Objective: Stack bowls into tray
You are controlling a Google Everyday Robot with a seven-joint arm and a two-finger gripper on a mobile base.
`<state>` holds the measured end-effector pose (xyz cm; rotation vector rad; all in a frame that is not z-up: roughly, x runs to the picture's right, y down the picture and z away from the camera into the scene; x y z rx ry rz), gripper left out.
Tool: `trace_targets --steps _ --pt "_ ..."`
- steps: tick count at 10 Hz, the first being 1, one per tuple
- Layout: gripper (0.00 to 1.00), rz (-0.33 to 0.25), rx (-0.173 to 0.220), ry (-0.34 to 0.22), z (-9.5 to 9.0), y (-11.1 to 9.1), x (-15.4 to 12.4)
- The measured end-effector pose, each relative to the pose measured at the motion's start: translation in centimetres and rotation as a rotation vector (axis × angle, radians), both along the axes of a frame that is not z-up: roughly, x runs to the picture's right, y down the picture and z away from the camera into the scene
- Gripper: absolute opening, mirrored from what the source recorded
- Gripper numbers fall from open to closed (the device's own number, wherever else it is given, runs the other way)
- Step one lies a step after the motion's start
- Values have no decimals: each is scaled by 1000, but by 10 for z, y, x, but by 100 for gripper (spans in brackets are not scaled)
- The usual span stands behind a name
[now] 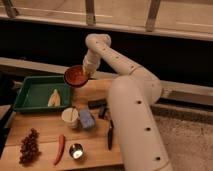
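Item: one gripper (85, 74), at the end of a white arm (120, 64) that reaches from the lower right up and over toward the back left of the wooden table (42, 129). Jaws: clamped on the right-hand rim of the bowl (75, 77). Bowl: small, round, reddish-brown outside, orange-red inside; held clear of the table and tilted so that its inside faces the camera; located over the far right corner of the tray (34, 93), not resting in it. Tray: green, rectangular, sloping sides; at the back left of the table; contains one pale, elongated object (54, 97). Other table contents: cream cup (69, 118) just in front of the tray's right end, with a blue block (86, 119) touching it on the right; a dark utensil (110, 133) lying near the arm's base; a red chili pepper (60, 148) near the front edge; a bunch of dark grapes (29, 146) to the left of the pepper; a small shiny metal cup (76, 150) just beside the pepper on its right.
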<state>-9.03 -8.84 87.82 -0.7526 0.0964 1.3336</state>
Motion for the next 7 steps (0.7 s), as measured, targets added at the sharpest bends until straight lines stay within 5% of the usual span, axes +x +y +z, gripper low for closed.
trace_targets --steps 3,7 --pt "0 2 25 -57 -55 3 19" --pt "0 -28 11 -171 -55 10 -16"
